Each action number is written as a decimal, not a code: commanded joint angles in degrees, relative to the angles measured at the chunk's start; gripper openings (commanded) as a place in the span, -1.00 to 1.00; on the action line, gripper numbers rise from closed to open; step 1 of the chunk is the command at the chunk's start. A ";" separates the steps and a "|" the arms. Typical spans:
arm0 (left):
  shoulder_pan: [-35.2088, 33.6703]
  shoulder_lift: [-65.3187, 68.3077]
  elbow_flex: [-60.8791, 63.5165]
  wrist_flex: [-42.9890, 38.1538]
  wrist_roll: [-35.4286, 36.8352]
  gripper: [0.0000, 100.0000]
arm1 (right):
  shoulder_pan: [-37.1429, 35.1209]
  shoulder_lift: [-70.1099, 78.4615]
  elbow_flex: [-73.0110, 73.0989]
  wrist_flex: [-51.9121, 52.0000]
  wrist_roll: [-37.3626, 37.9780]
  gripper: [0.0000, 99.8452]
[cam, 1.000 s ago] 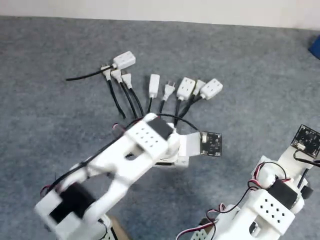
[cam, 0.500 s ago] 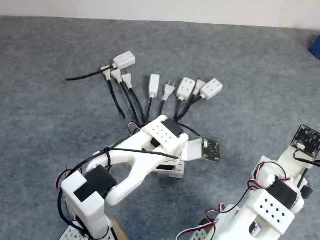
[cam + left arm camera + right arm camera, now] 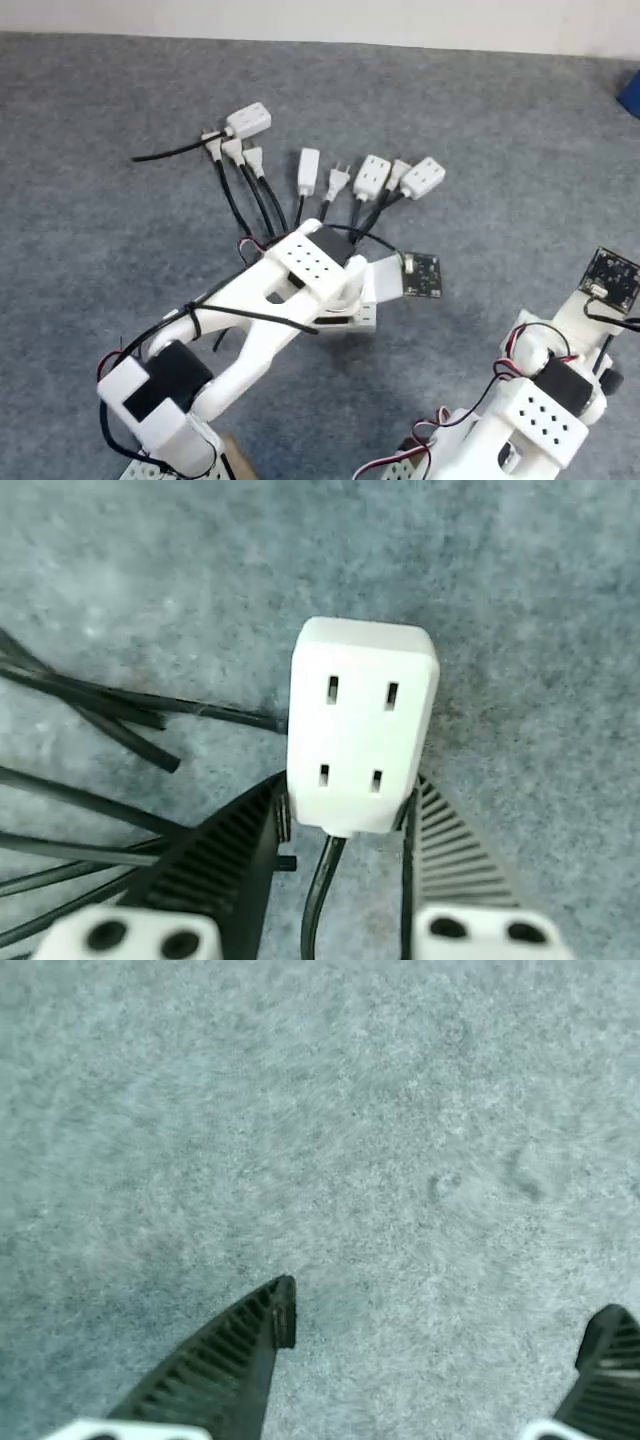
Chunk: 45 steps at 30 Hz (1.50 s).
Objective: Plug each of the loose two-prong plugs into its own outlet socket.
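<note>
Your left jaws clamp the cord end of a white outlet socket point(image 3: 360, 720), its slots facing the wrist camera, beside black cables point(image 3: 90, 695) on the grey surface point(image 3: 540, 600); your right jaws stand wide open over that surface; a loose two-prong plug point(image 3: 338, 180) lies among the fanned sockets beyond the left arm point(image 3: 300, 275).

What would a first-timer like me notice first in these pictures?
Probably the white outlet block in the left wrist view, pinched by the left gripper between its dark ribbed fingers, with grey carpet behind it. In the high view, a fan of white plugs and outlets on black cords spreads just beyond the big white arm near the middle.
</note>
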 commanded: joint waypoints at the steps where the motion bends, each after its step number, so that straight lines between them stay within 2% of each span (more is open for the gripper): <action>1: -0.66 -3.47 -0.13 -0.35 0.62 -0.73 | -1.36 0.04 -0.13 -0.57 0.53 -0.16; 10: -0.13 -1.45 -0.13 -0.35 0.70 -0.71 | -1.45 0.04 -0.13 -0.57 0.53 -0.16; 16: -0.13 -1.45 -0.22 -0.35 0.53 -0.39 | -1.45 0.04 -0.13 -0.57 0.53 -0.16; 23: -0.84 -1.89 -0.75 -0.26 0.62 -0.46 | -1.54 0.04 -0.13 -0.57 0.53 -0.16; 27: -4.62 -1.98 -2.86 -0.09 1.23 -0.50 | -1.80 0.13 -0.22 -0.57 0.53 -0.16; 30: -9.10 -1.98 -6.29 3.60 7.91 -0.53 | -3.21 0.13 -0.84 -0.57 0.53 -0.16; 36: -20.97 -1.98 -12.26 10.81 29.10 -0.61 | -13.67 0.31 -6.29 1.80 0.62 -0.16; 41: -27.30 -1.36 -12.18 8.79 37.19 -0.62 | -22.90 0.66 -16.57 10.07 0.44 -0.16; 45: -30.20 -1.89 -8.40 2.99 40.97 -0.62 | -28.35 10.07 -26.33 13.49 0.18 -0.16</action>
